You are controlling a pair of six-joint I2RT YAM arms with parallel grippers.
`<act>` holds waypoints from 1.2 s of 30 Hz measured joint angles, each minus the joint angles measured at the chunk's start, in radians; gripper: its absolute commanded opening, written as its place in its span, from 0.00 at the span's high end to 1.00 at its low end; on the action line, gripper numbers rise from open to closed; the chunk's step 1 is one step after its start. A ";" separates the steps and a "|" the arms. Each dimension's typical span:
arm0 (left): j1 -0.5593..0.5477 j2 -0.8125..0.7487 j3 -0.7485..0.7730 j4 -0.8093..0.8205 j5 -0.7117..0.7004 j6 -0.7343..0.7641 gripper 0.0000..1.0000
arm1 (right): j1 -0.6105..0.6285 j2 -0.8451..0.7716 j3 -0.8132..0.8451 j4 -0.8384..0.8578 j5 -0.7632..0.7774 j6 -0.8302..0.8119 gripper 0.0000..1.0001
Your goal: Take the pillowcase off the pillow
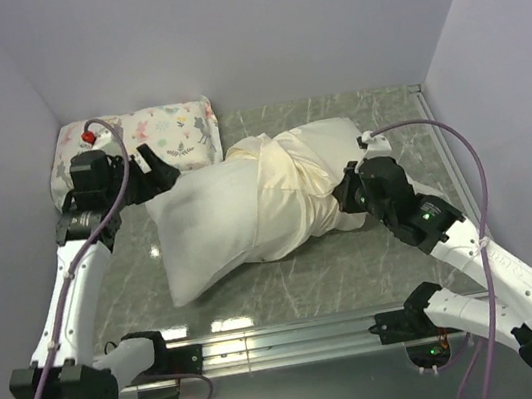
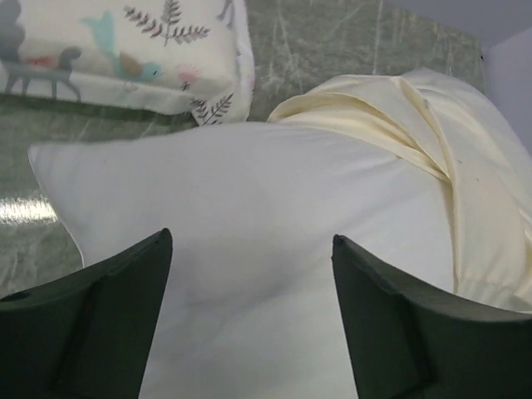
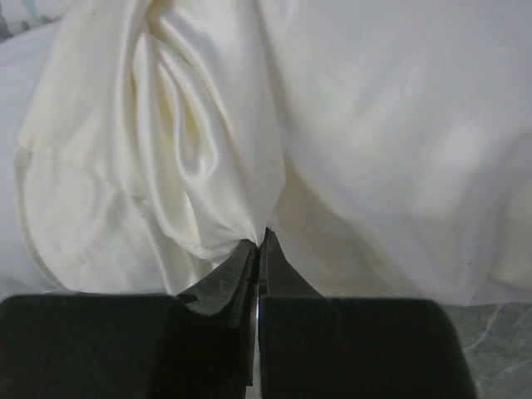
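The white pillow (image 1: 206, 234) lies across the table, its left half bare. The cream pillowcase (image 1: 295, 190) is bunched over its right half. In the left wrist view the pillow (image 2: 249, 216) fills the middle and the pillowcase (image 2: 432, 141) is at the right. My left gripper (image 1: 158, 171) is open, its jaws wide apart just above the pillow's bare left end (image 2: 249, 274). My right gripper (image 1: 348, 190) is shut on a pinch of the pillowcase (image 3: 208, 158) at the right side; the fold runs into its closed tips (image 3: 259, 241).
A smaller floral animal-print pillow (image 1: 170, 134) lies at the back left against the wall, also in the left wrist view (image 2: 125, 50). Grey walls close the back and sides. A metal rail (image 1: 288, 338) runs along the near edge.
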 measured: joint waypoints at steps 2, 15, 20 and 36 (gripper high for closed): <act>-0.069 -0.040 0.015 -0.003 -0.051 0.023 0.12 | 0.013 0.008 0.032 -0.014 0.014 -0.009 1.00; -0.682 -0.192 -0.133 -0.100 -0.363 0.063 0.01 | 0.094 0.097 0.188 -0.118 0.075 -0.048 1.00; -0.851 -0.156 -0.133 -0.160 -0.521 0.047 0.01 | 0.102 0.113 0.235 -0.151 0.087 -0.061 1.00; -0.957 -0.093 -0.109 -0.204 -0.683 0.048 0.05 | 0.111 0.204 0.565 -0.325 0.087 -0.122 1.00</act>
